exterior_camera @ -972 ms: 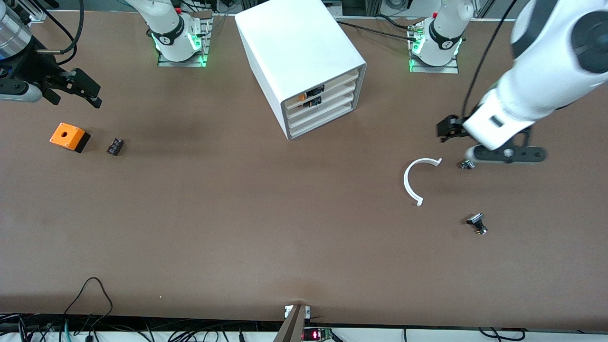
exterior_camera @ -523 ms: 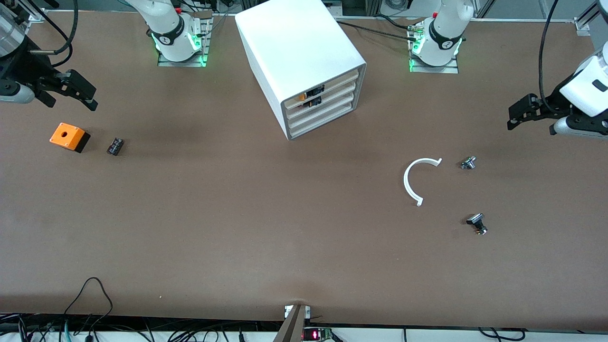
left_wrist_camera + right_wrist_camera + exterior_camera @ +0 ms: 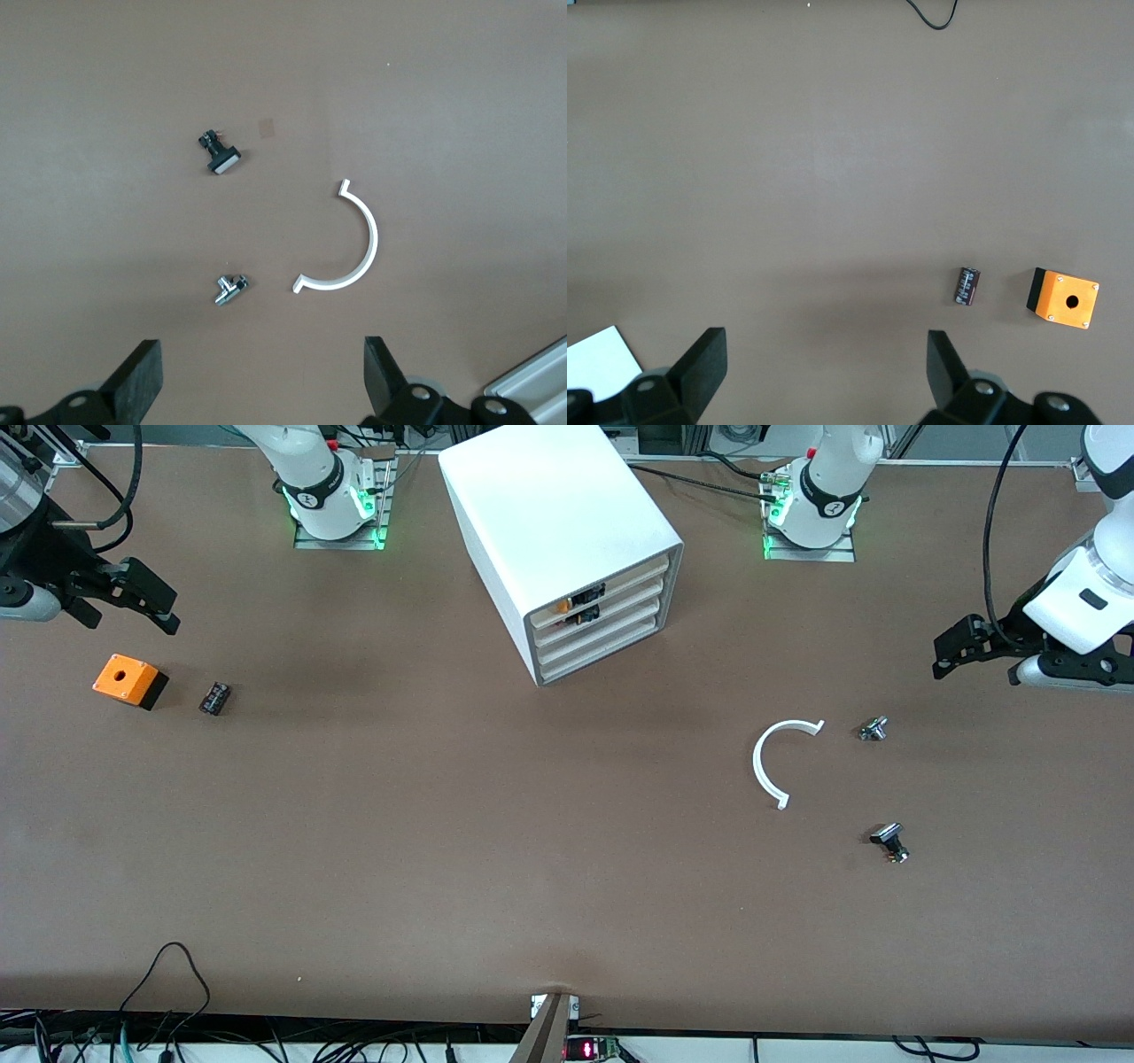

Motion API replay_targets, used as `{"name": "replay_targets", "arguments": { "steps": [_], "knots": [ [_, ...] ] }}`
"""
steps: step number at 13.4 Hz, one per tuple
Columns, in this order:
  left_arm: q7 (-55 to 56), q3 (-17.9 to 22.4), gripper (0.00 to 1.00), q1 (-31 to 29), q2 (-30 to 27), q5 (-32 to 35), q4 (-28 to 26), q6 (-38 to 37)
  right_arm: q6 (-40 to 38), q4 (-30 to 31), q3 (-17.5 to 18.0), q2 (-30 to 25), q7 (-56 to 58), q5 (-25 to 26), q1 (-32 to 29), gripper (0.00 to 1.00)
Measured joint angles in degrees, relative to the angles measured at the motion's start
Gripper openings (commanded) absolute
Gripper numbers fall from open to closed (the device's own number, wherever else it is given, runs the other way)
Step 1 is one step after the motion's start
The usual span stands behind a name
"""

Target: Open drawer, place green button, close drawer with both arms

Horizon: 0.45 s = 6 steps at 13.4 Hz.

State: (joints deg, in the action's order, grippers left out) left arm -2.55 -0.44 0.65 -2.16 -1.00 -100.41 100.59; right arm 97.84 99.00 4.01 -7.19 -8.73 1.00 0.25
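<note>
Now, drawer (image 3: 605,655): lowest of four in the white cabinet (image 3: 549,522), pushed in flush, plain front facing the front camera and the left arm's end; well apart from both sets of jaws.
Button: no green-capped button shows in any view; I cannot tell where it is.
Left gripper (image 3: 952,654): up in the air over the table (image 3: 496,850) at the left arm's end, jaws spread wide and holding nothing, wrist camera looking straight down; the white forearm slopes down into view from the table's edge.
Under the left jaws: a small silver metal button (image 3: 229,289) lies closest, a white half-ring (image 3: 350,257) just beside it, and a black-capped metal button (image 3: 221,155) further out from the fingertips (image 3: 142,376).
Right gripper (image 3: 142,593): held over the table at the right arm's end, jaws also spread wide and empty, fingers pointing down and toward the cabinet.
Under the right jaws: an orange box with a hole (image 3: 1065,299) and, near it, a small dark cylinder (image 3: 967,286), both off past one fingertip (image 3: 943,359).
</note>
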Motion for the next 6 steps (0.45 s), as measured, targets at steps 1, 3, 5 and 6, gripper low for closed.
{"name": "replay_targets", "arguments": {
  "steps": [1, 3, 5, 6],
  "knots": [
    [0.02, 0.01, 1.00, 0.00, 0.00, 0.00, 0.37, -0.44, 0.00, 0.00, 0.00, 0.00, 0.00, 0.00, 0.00, 1.00],
    [0.04, 0.01, 1.00, 0.00, 0.01, 0.00, 0.55, -0.62, 0.00, -0.01, 0.00, 0.00, 0.00, 0.00, 0.00, 1.00],
    [0.04, 0.01, 1.00, 0.01, 0.05, 0.01, 0.57, -0.62, 0.00, -0.02, 0.00, 0.00, 0.00, 0.00, 0.00, 1.00],
    [0.04, 0.01, 1.00, 0.03, 0.06, 0.03, 0.60, -0.62, -0.02, -0.03, 0.00, 0.00, 0.00, 0.00, 0.00, 1.00]
  ]
}}
